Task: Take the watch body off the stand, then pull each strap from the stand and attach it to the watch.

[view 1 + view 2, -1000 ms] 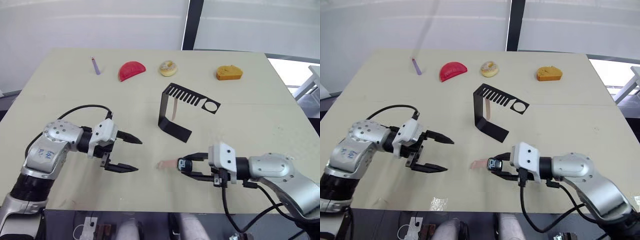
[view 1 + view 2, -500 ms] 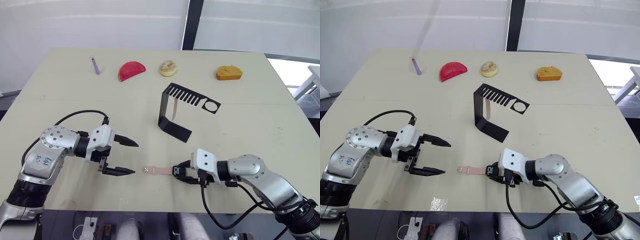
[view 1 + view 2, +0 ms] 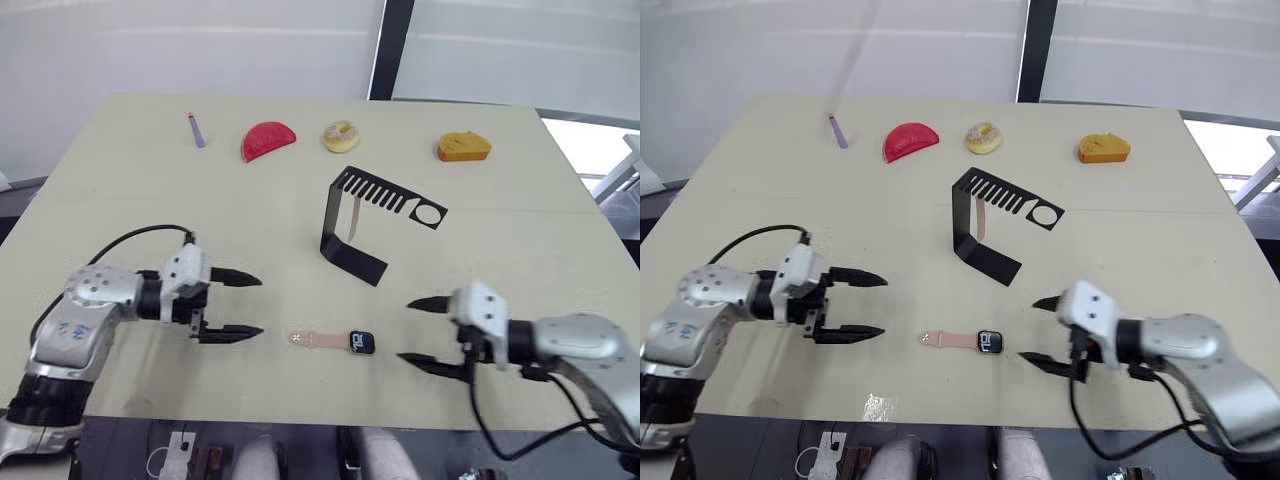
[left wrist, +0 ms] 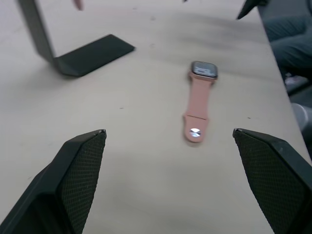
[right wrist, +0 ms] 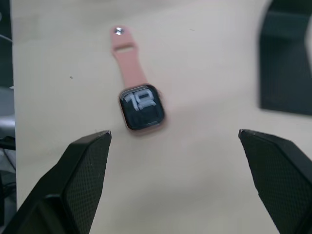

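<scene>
The watch body point(image 3: 362, 342) lies flat on the table near the front edge, screen up, with one pink strap point(image 3: 320, 339) joined to it and pointing toward my left gripper. My left gripper point(image 3: 260, 305) is open, a short way left of the strap's end. My right gripper point(image 3: 404, 330) is open and empty just right of the watch body. In the right wrist view the watch body point(image 5: 142, 107) lies beyond the open fingers. The black stand point(image 3: 352, 260) is upright behind the watch. A second strap point(image 3: 353, 218) hangs from its top arm.
Along the table's far side lie a purple stick point(image 3: 196, 130), a red half-round piece point(image 3: 268, 140), a small doughnut point(image 3: 341, 135) and an orange piece point(image 3: 463, 148). The table's front edge runs close below both grippers.
My right gripper has opened, let go of the watch body and drawn back to the right. The watch with its strap now lies on the table. My left gripper has shifted slightly left.
</scene>
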You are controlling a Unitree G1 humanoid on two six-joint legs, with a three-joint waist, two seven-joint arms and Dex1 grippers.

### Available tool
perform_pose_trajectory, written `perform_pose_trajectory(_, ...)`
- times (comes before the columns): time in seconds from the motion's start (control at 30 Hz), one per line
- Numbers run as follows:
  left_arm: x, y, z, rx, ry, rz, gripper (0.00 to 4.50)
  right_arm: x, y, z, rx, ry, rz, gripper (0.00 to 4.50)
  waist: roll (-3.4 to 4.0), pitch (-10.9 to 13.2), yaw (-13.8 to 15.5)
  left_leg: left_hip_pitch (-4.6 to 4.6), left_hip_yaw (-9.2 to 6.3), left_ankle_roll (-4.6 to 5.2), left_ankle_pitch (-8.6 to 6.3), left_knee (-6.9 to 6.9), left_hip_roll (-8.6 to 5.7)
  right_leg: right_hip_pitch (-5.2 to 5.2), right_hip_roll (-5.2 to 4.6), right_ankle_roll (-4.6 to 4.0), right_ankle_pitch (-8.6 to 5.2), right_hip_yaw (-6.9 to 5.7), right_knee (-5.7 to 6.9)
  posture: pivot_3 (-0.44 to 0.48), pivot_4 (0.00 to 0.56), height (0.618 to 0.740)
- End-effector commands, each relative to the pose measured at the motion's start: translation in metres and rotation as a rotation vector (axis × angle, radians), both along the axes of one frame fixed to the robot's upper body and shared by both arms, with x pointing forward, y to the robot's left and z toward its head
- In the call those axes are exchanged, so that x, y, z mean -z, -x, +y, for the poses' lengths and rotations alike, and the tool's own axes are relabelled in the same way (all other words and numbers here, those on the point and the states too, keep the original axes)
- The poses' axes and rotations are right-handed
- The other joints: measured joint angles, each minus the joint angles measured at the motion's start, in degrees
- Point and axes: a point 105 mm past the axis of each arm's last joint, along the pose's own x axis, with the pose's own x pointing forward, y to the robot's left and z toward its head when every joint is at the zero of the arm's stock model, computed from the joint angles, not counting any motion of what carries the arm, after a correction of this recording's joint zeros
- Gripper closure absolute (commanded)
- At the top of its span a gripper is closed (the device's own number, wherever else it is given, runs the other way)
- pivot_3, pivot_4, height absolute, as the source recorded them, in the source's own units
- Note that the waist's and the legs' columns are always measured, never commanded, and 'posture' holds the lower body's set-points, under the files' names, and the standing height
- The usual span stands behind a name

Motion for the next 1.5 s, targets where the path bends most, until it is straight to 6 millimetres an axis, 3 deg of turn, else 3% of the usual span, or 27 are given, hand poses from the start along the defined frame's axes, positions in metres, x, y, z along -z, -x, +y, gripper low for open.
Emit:
perform_pose_trajectory(0.03, -0.017, -0.006, 0.03, -0.173, 0.097, -0.003, 0.0, -0.017, 0.014, -0.036, 0.143, -0.037, -0.045, 0.01, -0.01, 0.0, 0.0, 0.03, 0.01, 0.01, 0.0, -0.01, 0.0, 0.02, -0.01, 0.0, 0.0, 0.01, -0.01, 0.0, 0.15, 0.737)
perform_pose_trajectory(0.23, -0.023, -0.011, 0.093, -0.442, 0.193, 0.029, 0.0, -0.013, 0.037, -0.091, 0.426, -0.07, -0.065, 0.01, -0.02, 0.0, -0.4, 0.16, 0.07, -0.05, -0.01, -0.05, 0.01, 0.06, 0.03, -0.01, -0.01, 0.04, 0.03, 0.0, 0.15, 0.737)
perform_pose_trajectory(0.4, -0.015, -0.01, 0.105, -0.478, 0.128, 0.01, 0.0, -0.013, 0.041, -0.101, 0.482, -0.099, -0.074, 0.01, -0.02, 0.0, -0.3, 0.17, 0.11, -0.05, -0.04, -0.06, -0.02, 0.06, -0.02, -0.02, -0.01, 0.05, 0.0, 0.0, 0.15, 0.737)
perform_pose_trajectory(0.5, -0.015, -0.013, 0.087, -0.437, 0.131, -0.008, 0.0, -0.012, 0.034, -0.089, 0.451, -0.121, -0.081, 0.01, -0.02, 0.0, -0.2, 0.16, 0.08, -0.07, -0.05, -0.07, 0.0, 0.06, -0.01, -0.02, -0.01, 0.03, 0.01, 0.0, 0.15, 0.737)
perform_pose_trajectory(0.63, -0.022, -0.007, 0.039, -0.298, 0.155, -0.039, 0.0, -0.012, 0.02, -0.06, 0.381, -0.167, -0.091, 0.01, -0.03, 0.0, -0.2, 0.14, 0.09, -0.06, -0.06, -0.07, -0.02, 0.06, -0.04, -0.01, -0.01, 0.05, 0.01, 0.0, 0.15, 0.737)
perform_pose_trajectory(0.73, -0.035, 0.002, -0.004, -0.2, 0.226, -0.068, 0.0, -0.016, 0.002, -0.03, 0.337, -0.231, -0.132, 0.01, -0.04, 0.0, -0.4, 0.14, 0.08, -0.09, -0.05, -0.06, -0.01, 0.05, -0.02, -0.01, 0.0, 0.06, 0.07, 0.0, 0.15, 0.737)
perform_pose_trajectory(0.87, -0.047, 0.006, -0.042, -0.16, 0.314, -0.109, 0.0, -0.014, -0.032, 0.009, 0.339, -0.326, -0.158, 0.01, -0.04, 0.0, -0.7, 0.19, 0.09, -0.21, 0.01, -0.06, 0.03, 0.04, 0.05, -0.02, -0.01, 0.12, 0.14, 0.0, 0.15, 0.737)
perform_pose_trajectory(0.97, -0.053, 0.003, -0.059, -0.173, 0.366, -0.117, 0.0, -0.009, -0.056, 0.03, 0.36, -0.363, -0.146, 0.84, -0.01, 0.0, -0.7, 0.18, 0.1, -0.22, 0.04, 0.04, -0.02, 0.03, 0.04, -0.02, -0.01, 0.14, 0.22, 0.0, 0.15, 0.737)
perform_pose_trajectory(1.2, -0.053, 0.002, -0.087, -0.163, 0.384, -0.127, 0.0, 0.005, -0.1, 0.065, 0.378, -0.374, -0.14, 4.4, 0.0, 0.0, -0.4, 0.11, 0.12, -0.19, 0.03, 0.06, -0.03, -0.03, 0.04, -0.02, -0.01, 0.12, 0.18, 0.0, 0.15, 0.737)
perform_pose_trajectory(1.5, -0.051, -0.001, -0.099, -0.156, 0.381, -0.124, 0.0, 0.029, -0.125, 0.083, 0.389, -0.332, -0.09, 4.47, 0.01, 0.0, -0.5, 0.12, 0.12, -0.19, 0.04, 0.06, -0.01, -0.03, 0.05, -0.02, -0.01, 0.11, 0.21, 0.0, 0.15, 0.737)
